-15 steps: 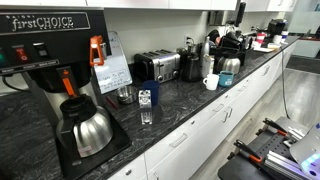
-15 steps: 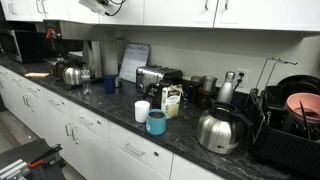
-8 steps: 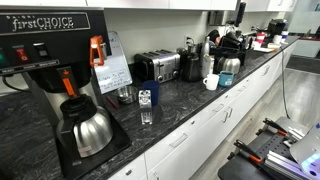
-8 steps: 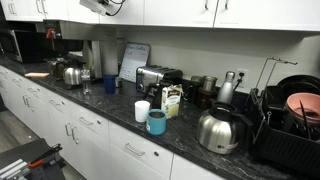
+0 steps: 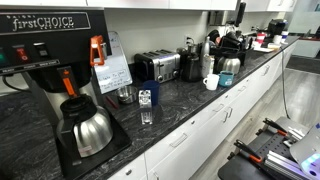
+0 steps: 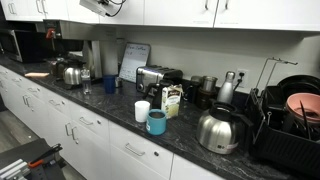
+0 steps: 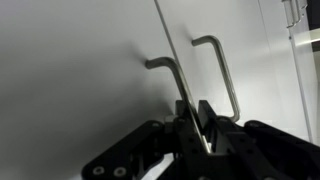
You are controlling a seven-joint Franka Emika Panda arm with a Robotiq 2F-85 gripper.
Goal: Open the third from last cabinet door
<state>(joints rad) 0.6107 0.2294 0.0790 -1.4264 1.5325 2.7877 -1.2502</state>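
Fingers (image 7: pixel 208 120) of the gripper (image 7: pixel 196 122) sit around the left door handle (clenched or not, I cannot tell).

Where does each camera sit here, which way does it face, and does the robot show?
Exterior view: beside the black firstCHOICE coffee machine, looking along the dark stone counter; arm not clearly visible.
Exterior view: by the black dish rack, looking back along that counter; a white part at the upper cabinets may be the arm.
Wrist view: behind the gripper, facing white cabinet doors with bent metal handles.
Shared: both exterior views show the silver toaster.
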